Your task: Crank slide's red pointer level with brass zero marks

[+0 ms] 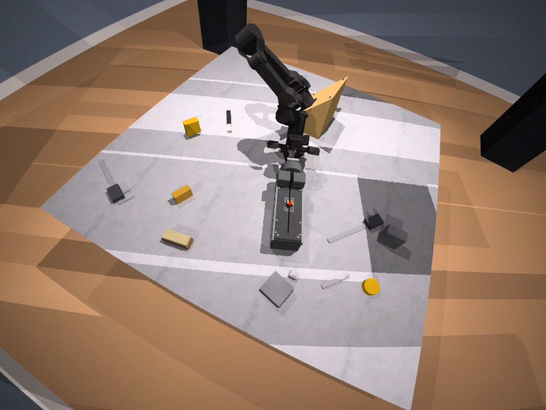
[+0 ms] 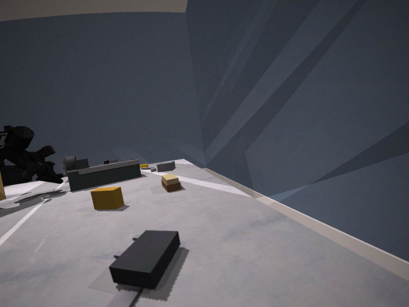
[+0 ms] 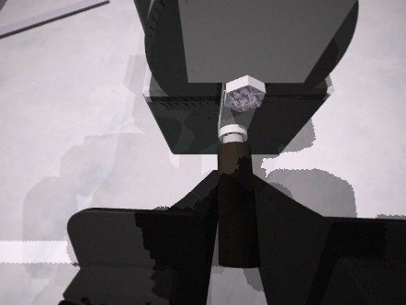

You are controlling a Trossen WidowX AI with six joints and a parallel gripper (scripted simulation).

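Note:
The machine (image 1: 286, 244) (image 2: 105, 175) is a long dark grey box with a rounded housing at the arm's end. Its red pointer (image 1: 289, 203) shows on top between small brass-yellow marks; exact level is too small to tell. In the wrist view, the crank's brown handle (image 3: 239, 207) points toward me, joined by a white collar to the crank arm below and beside the hexagonal hub nut (image 3: 245, 94). My gripper (image 3: 230, 177) (image 1: 292, 157) is shut on the handle, one black finger on each side. In the top view, the gripper hides the handle.
A tall tan wedge (image 1: 324, 110) stands close beside the arm. Left of the machine are a yellow block (image 1: 182, 194) (image 2: 107, 198), a tan block (image 1: 176, 239) (image 2: 170, 182) and a dark plug (image 1: 115, 193) (image 2: 145, 257). Another plug (image 1: 373, 219) and a grey block (image 1: 392, 236) lie right.

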